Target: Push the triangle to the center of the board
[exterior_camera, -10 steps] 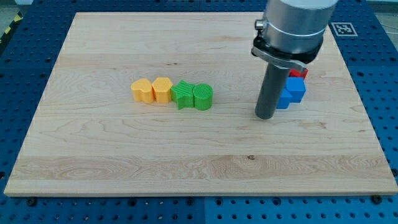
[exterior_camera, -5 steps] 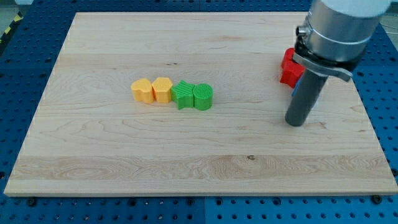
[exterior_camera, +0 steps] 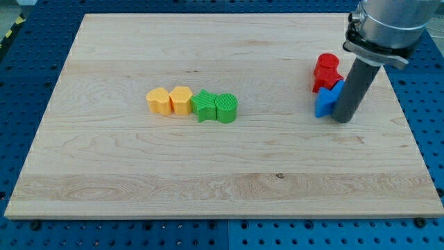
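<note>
We have no fingers to open or close, only my tip point(exterior_camera: 344, 119) resting just right of the small blue triangle-like plastic block point(exterior_camera: 326, 101) near the pale wooden desk's point(exterior_camera: 208, 167) right edge, so the push toward centre is barely begun.

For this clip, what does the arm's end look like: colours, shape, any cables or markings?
A straight, dark grey cylindrical rod hangs from a wider silvery metal cylinder, joined by a dark clamp-like collar. The rod is smooth and plain down to my tip. No cables, labels or markings show on it.
</note>
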You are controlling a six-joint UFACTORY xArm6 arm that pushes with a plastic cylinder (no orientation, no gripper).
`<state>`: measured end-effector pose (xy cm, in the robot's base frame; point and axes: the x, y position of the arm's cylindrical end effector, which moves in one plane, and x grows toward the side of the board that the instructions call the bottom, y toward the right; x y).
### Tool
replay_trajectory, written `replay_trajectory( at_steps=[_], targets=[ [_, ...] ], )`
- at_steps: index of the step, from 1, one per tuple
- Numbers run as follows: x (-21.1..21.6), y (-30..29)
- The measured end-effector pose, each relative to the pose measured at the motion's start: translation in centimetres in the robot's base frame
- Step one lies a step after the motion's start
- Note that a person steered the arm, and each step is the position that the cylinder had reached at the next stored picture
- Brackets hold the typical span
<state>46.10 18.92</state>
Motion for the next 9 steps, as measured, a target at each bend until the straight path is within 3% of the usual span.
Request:
replay_trajectory(
  at_steps=[3, 5, 9],
  targets=[
    [-1.9, -4.8],
    [-2.7, -1.1],
    [-3.5, -9.3]
  ],
)
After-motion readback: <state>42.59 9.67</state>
